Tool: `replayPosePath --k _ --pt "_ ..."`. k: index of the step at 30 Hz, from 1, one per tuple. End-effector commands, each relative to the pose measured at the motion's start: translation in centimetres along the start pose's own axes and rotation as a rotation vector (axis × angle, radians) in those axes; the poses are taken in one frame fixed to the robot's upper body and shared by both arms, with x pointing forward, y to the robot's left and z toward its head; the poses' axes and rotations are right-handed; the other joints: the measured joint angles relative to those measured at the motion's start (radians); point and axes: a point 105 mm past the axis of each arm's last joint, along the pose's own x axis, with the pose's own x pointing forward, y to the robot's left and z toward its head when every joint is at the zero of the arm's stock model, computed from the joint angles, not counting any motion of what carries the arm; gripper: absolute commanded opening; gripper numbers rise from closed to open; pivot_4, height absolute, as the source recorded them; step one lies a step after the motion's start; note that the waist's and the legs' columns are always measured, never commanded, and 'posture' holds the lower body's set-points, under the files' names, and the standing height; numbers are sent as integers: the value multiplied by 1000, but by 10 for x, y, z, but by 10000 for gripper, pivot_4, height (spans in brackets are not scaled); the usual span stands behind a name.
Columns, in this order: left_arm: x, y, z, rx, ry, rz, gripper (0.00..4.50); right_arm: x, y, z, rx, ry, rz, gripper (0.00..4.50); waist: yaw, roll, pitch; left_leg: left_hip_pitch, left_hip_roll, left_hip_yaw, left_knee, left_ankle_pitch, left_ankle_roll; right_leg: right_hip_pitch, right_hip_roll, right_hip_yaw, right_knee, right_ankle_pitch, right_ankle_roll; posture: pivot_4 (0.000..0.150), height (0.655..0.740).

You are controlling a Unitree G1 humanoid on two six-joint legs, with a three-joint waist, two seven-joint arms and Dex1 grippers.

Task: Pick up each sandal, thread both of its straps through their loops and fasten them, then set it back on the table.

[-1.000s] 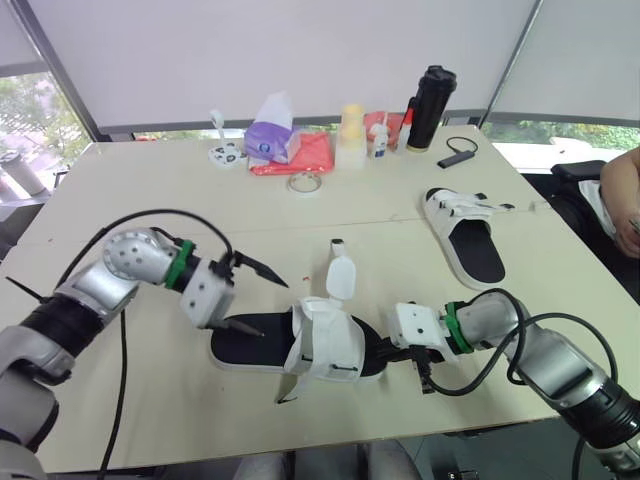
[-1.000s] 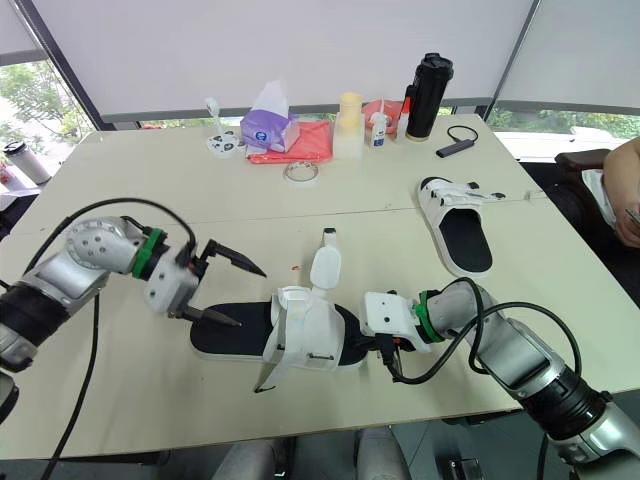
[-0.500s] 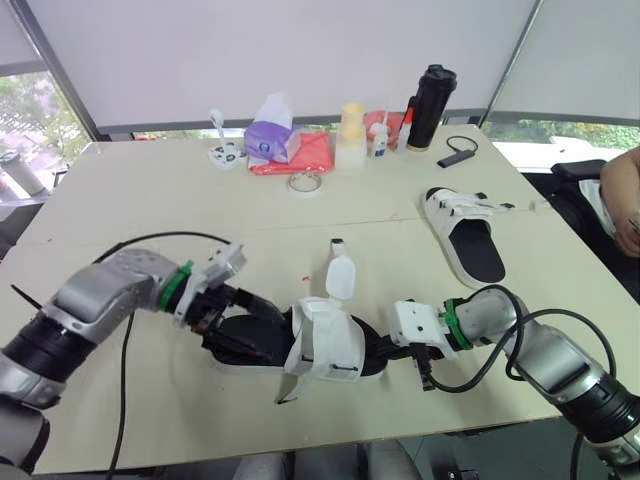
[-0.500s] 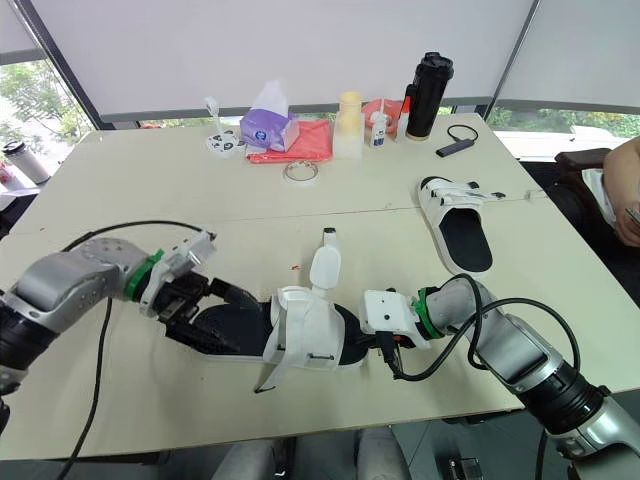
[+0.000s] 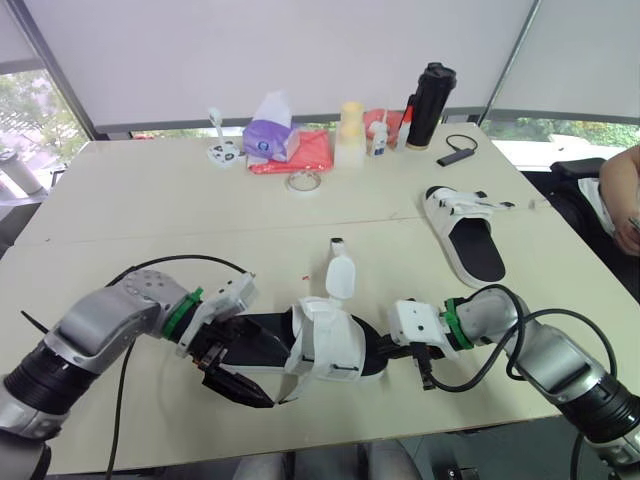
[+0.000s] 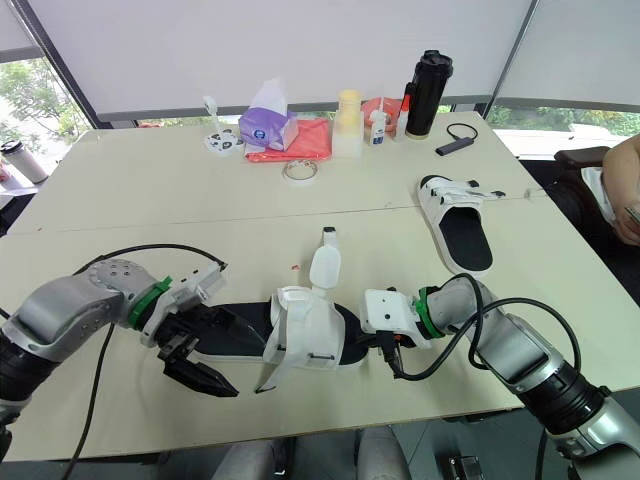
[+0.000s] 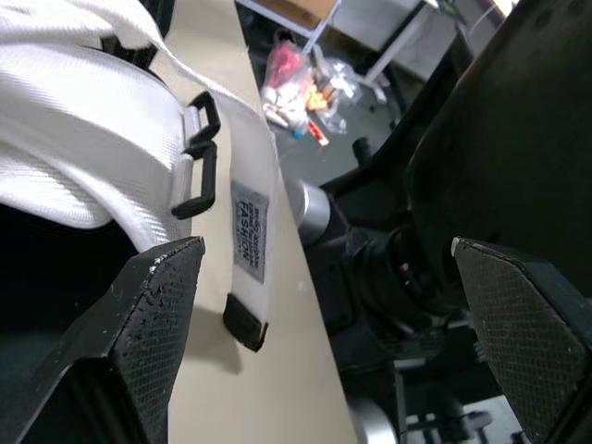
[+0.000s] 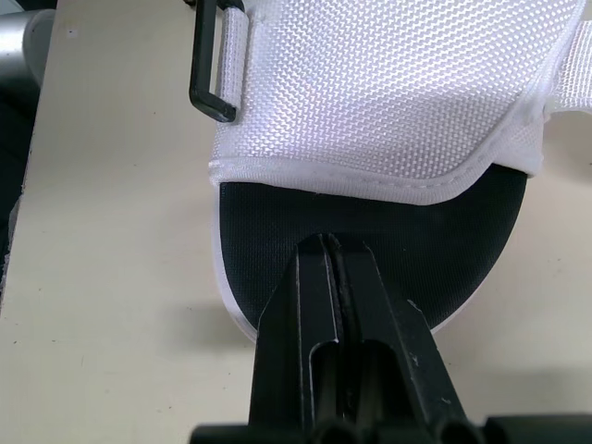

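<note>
Table (image 5: 150, 200) with two sandals, grippers at both ends of the near one.
Lower centre: near sandal (image 5: 330, 340) lies flat, strap ends free; far sandal (image 5: 468, 240) mid-right. At its heel, left gripper (image 5: 255, 368) jaws wide apart; right gripper (image 8: 335, 242) jaws pressed together, tips on its toe.

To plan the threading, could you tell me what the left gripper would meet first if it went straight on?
Probably the sandal's loose strap, which lies ahead between the left gripper's open fingers; depth is unclear.
</note>
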Motion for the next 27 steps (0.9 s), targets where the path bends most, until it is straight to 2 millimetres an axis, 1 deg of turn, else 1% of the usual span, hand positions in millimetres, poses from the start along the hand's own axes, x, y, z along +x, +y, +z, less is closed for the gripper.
replayPosePath --k 1,4,7,12,17,19,23,27 --pt "5 4 -1 111 42 48 44630 0 -4 -30 90 117 -56 0 0 0 0 0 0 0 0 0 0 0 0 0 -1 0 0 1500 7400" --pt "13 6 -4 123 32 55 44630 0 -2 -29 93 116 -53 0 2 0 0 0 3 2 -2 0 0 0 1 -2 -7 3 -5 1500 7400" --pt "22 7 -6 122 20 47 44630 1 -1 -29 94 115 -50 0 3 0 0 0 6 4 -3 0 0 0 1 -3 -10 3 -5 1500 7400" --pt "32 1 -6 109 -4 9 44630 1 0 -28 98 113 -50 0 7 0 0 0 6 4 -3 0 0 -2 2 -5 -10 4 -6 1500 7400" --pt "40 -4 -12 120 9 -2 44630 2 2 -27 104 112 -51 0 8 0 0 0 6 5 -3 0 0 -2 2 -5 -11 4 -6 1500 7400" --pt "38 -8 -10 119 -4 -5 44630 2 2 -27 106 113 -52 0 9 0 0 0 6 5 -3 0 0 -2 2 -5 -11 4 -6 1500 7400" --pt "27 -15 -6 99 -37 4 44630 1 4 -27 111 113 -52 0 8 0 0 0 6 5 -4 0 0 -2 2 -6 -11 4 -6 1500 7400" --pt "22 -18 -9 127 -41 32 44630 2 7 -28 113 114 -48 0 9 0 0 0 7 5 -5 0 0 -2 2 -7 -11 4 -6 1500 7400"
